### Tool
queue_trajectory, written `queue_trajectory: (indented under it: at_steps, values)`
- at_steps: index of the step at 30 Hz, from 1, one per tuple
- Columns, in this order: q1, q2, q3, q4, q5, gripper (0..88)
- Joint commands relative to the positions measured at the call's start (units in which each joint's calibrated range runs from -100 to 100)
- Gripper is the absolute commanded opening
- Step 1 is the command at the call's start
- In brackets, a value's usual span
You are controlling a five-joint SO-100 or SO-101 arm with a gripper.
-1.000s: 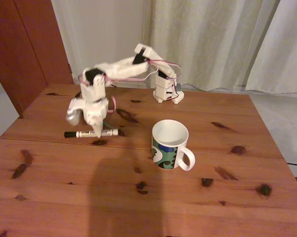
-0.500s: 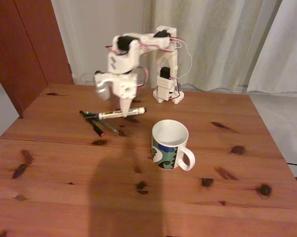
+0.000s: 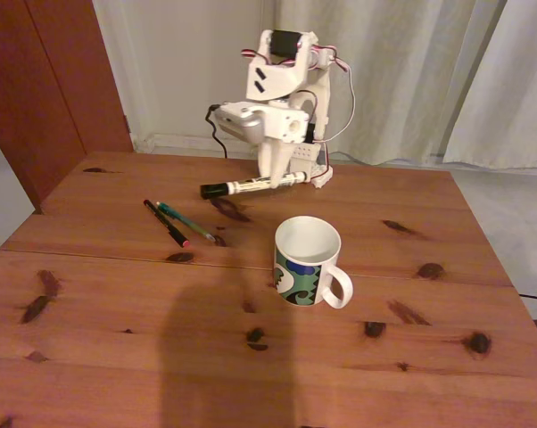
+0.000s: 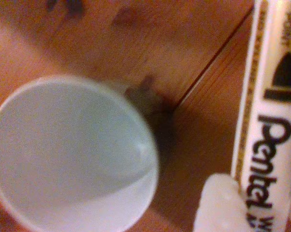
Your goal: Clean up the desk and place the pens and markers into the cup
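"Pentel" reads on the white marker [image 4: 269,125] clamped in the gripper [image 3: 270,183] above the desk [image 3: 117,357].

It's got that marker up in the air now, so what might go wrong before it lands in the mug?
The gripper holds the marker lying level, so it may hit the rim of the cup and bounce off rather than drop in. The grip looks off-centre, so the marker might tilt or slip. A dropped marker could roll into the two pens on the desk.
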Motion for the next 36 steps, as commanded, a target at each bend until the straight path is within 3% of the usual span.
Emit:
queue_trajectory:
  at_steps: [1, 10, 23, 27, 36]
  values:
    - [-2.7, -3.6, -0.6, -0.6, 0.3, 1.2]
    - [-3.9, -8.3, 8.2, -22.4, 0.1, 1.1]
    - [-9.7, -17.9, 16.8, -23.6, 0.5, 1.1]
    - [-9.8, -20.9, 18.8, -24.5, 2.9, 1.2]
    - [-9.3, -25.1, 37.0, -49.8, 4.7, 0.9]
